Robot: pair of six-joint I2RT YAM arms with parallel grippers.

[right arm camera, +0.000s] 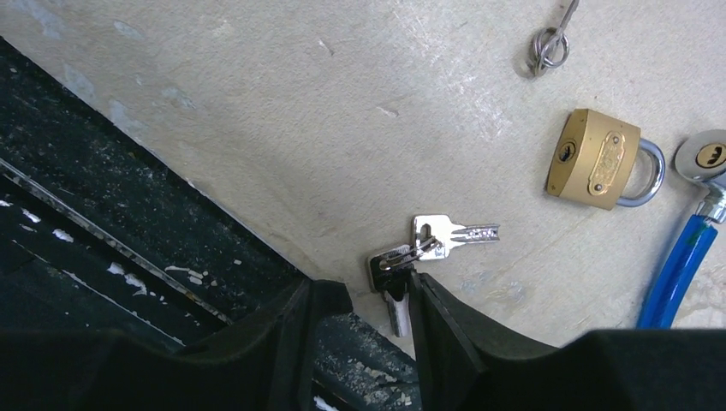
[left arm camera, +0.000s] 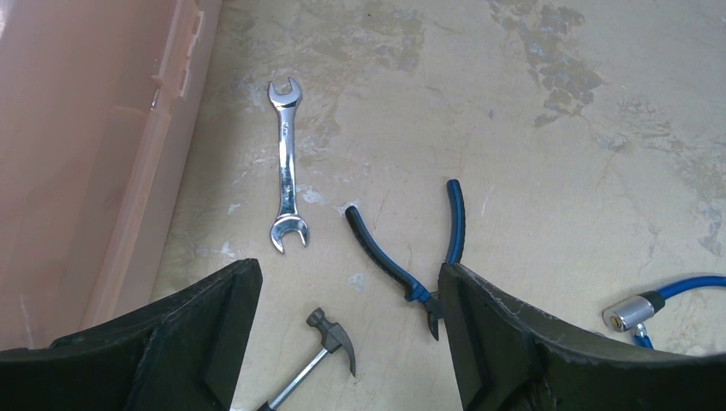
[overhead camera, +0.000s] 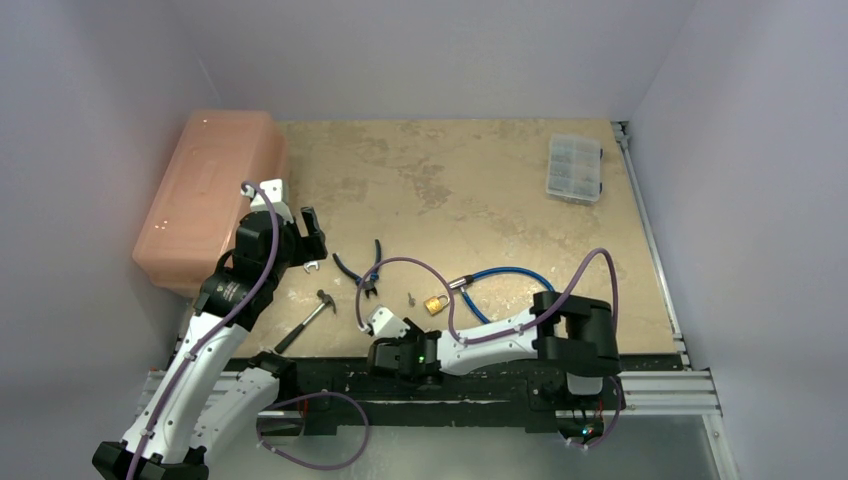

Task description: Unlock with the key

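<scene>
Key point(right arm camera: 449, 231) at tips of right fingers point(right arm camera: 462, 355): bright smooth metal. Padlock point(right arm camera: 595, 158) beyond: brushed brass, glossy steel shackle. Tabletop point(right arm camera: 300, 103): matt, scuffed, mottled. Wrench point(left arm camera: 287, 163) ahead of left fingers point(left arm camera: 214, 334): mirror chrome. Fingers: matt black plastic.

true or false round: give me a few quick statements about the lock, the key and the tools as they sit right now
1. The left fingers are spread wide and hold nothing. True.
2. The key is already stuck in the padlock. False: the keyhole is empty, and the key sits between the right fingers.
3. The padlock lies on the table beside the metal end of the blue cable. True.
4. The wrench is inside the pink box. False: it lies on the table beside the box.
</scene>
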